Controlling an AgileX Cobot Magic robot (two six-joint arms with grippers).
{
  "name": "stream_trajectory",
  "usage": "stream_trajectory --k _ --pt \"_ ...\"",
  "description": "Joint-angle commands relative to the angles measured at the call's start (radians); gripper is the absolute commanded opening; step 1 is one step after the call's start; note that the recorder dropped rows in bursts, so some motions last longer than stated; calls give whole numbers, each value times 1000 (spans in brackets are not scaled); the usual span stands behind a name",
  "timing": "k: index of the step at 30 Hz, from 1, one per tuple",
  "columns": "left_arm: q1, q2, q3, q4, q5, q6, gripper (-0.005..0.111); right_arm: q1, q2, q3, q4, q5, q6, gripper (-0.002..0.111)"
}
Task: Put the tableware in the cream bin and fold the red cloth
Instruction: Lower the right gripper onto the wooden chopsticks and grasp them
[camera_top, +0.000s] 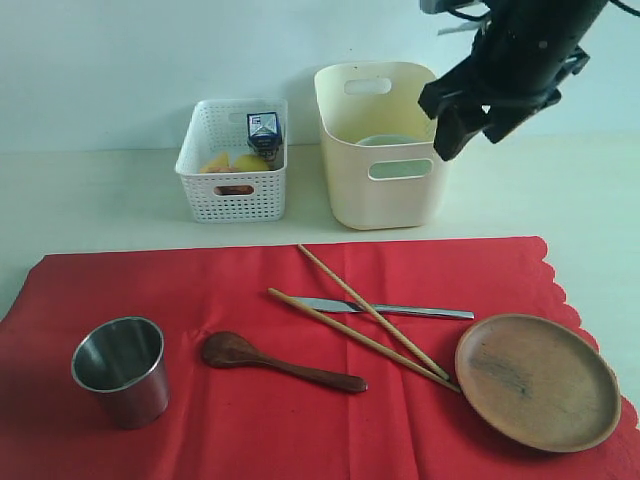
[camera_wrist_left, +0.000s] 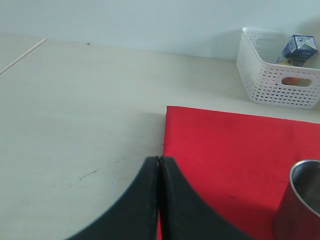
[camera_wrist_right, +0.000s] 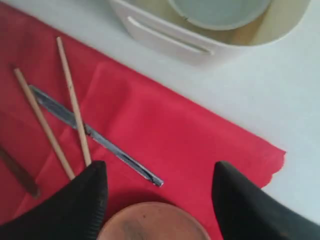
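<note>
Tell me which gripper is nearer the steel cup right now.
Left. The left gripper, fingers shut, sits at the red cloth's edge with the steel cup close beside it. The right gripper hangs open up by the cream bin, far across the cloth.

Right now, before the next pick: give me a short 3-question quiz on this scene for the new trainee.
1. True or false: the bowl already sits in the cream bin.
2. What do the chopsticks cross over? A spoon, B knife, C plate.
3. Which gripper is shut?
Key: 1 true; 2 B; 3 the left gripper.
</note>
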Motion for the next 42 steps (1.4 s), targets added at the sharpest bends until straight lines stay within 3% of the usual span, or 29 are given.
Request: stream_trajectory --k 1,6,15,26,35,42 --pt "-2 -5 4 -1 -10 0 1 -4 -73 158 168 -94 -176 58" --pt "-2 -5 4 -1 -10 0 1 3 -72 246 338 -56 -397 58" --pt "-2 -5 4 -1 -10 0 1 126 -9 371 264 -63 -665 58" --pt "-2 -5 4 -1 -10 0 1 274 140 397 107 -220 -519 58" --pt "-2 -5 4 -1 -10 0 1 293 202 394 4 -400 -305 58" --pt "-2 -5 4 -1 -10 0 1 293 202 367 -34 -311 -241 58"
